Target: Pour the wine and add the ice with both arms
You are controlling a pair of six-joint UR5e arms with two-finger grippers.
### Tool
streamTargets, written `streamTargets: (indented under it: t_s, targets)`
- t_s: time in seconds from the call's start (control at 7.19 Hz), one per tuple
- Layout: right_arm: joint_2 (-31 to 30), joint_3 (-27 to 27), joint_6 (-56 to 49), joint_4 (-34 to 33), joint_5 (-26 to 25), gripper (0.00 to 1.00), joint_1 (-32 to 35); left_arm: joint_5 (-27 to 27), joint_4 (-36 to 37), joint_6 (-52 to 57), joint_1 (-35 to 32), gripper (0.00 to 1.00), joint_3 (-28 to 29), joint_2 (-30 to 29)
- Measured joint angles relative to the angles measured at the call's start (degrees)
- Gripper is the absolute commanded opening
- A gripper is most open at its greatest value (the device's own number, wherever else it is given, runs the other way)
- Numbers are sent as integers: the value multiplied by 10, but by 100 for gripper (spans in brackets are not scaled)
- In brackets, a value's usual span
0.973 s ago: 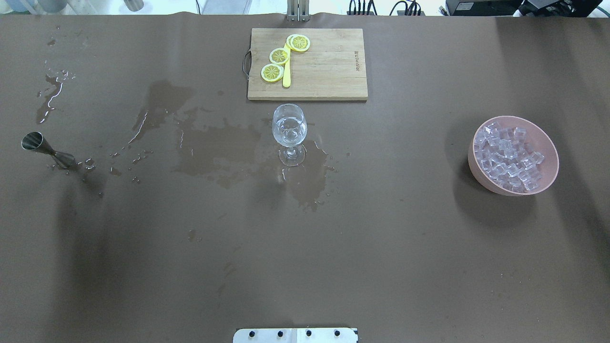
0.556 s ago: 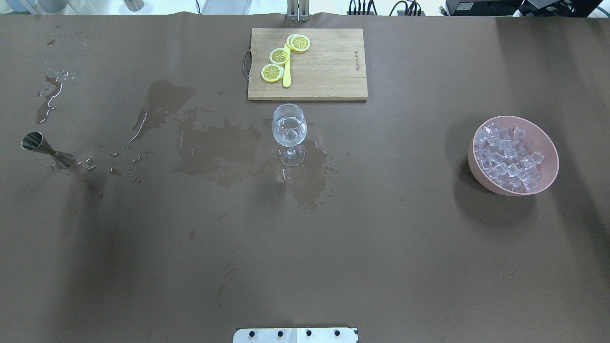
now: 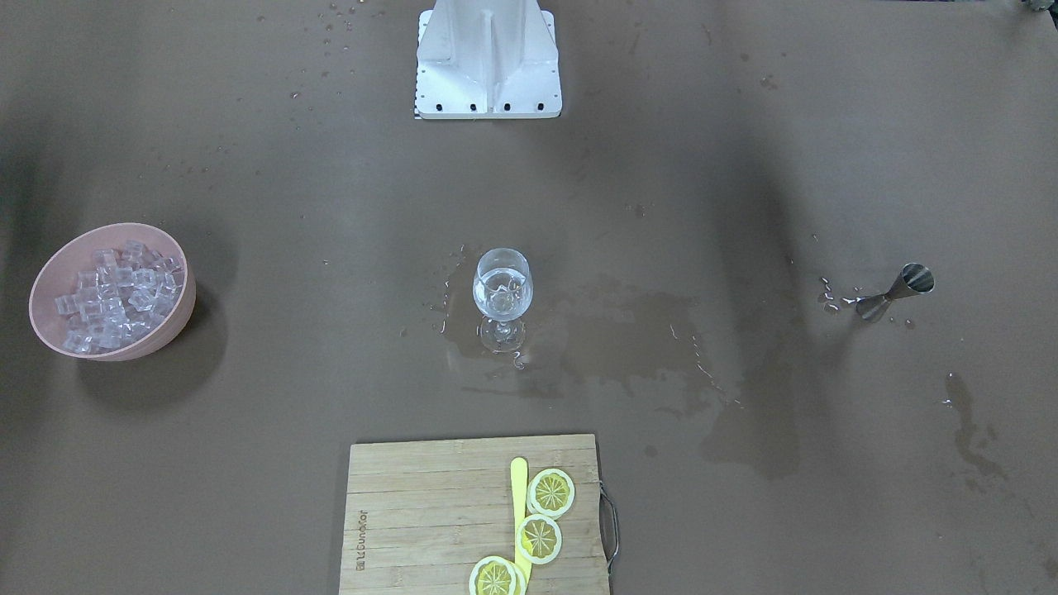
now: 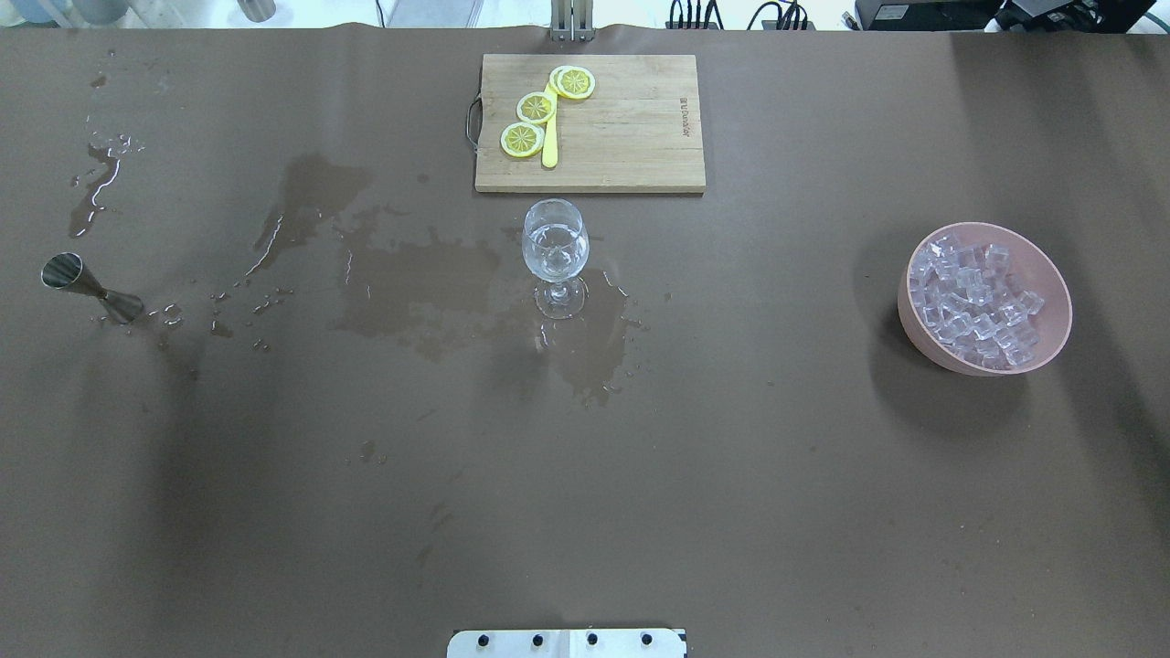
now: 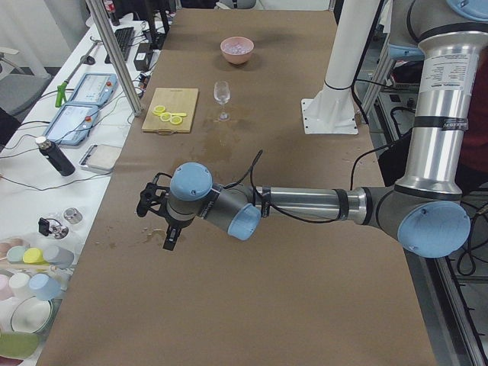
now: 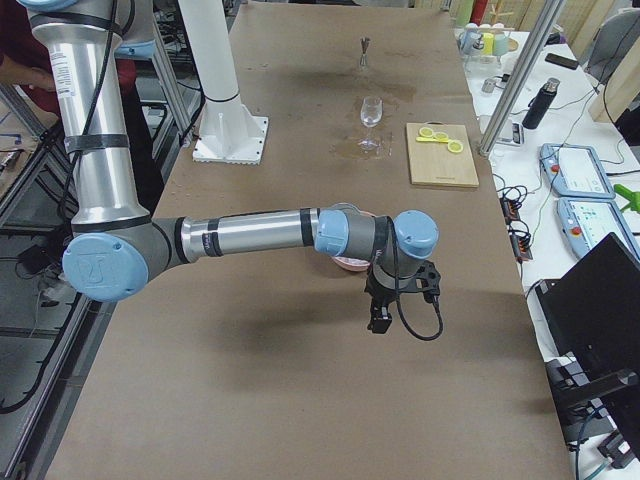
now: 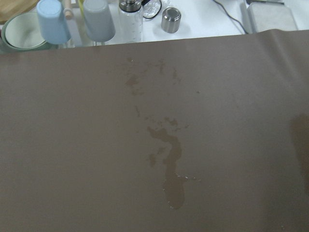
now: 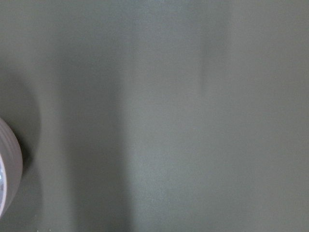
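A stemmed glass stands mid-table just in front of the cutting board; it holds a little clear wine, hardly visible. The ice fills a pink bowl at the table's right. A steel jigger stands at the far left among wet patches. Neither of the arms reaches the overhead or front views. In the exterior left view my left gripper hovers over the table's near end. In the exterior right view my right gripper hangs beside the bowl. Both are open.
A wooden cutting board with three lemon slices and a yellow knife lies at the back centre. Wet spill patches spread from the jigger to the glass. The white robot base sits at my edge. Cups stand off the table's left end.
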Motion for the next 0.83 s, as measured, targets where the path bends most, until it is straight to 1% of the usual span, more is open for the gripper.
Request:
streamTargets:
  t_s: [0.14, 0.28, 0.56, 0.83]
  targets:
    - [-1, 0, 1, 0, 0, 100, 0, 6, 29, 11, -7, 98, 0, 1]
    - [-3, 1, 2, 0, 0, 100, 0, 21, 40, 17, -8, 98, 2, 3]
    - [-7, 11, 5, 0, -1, 100, 0, 47, 46, 25, -6, 98, 7, 7]
    - [-7, 15, 11, 0, -1, 100, 0, 50, 46, 26, -5, 98, 9, 7]
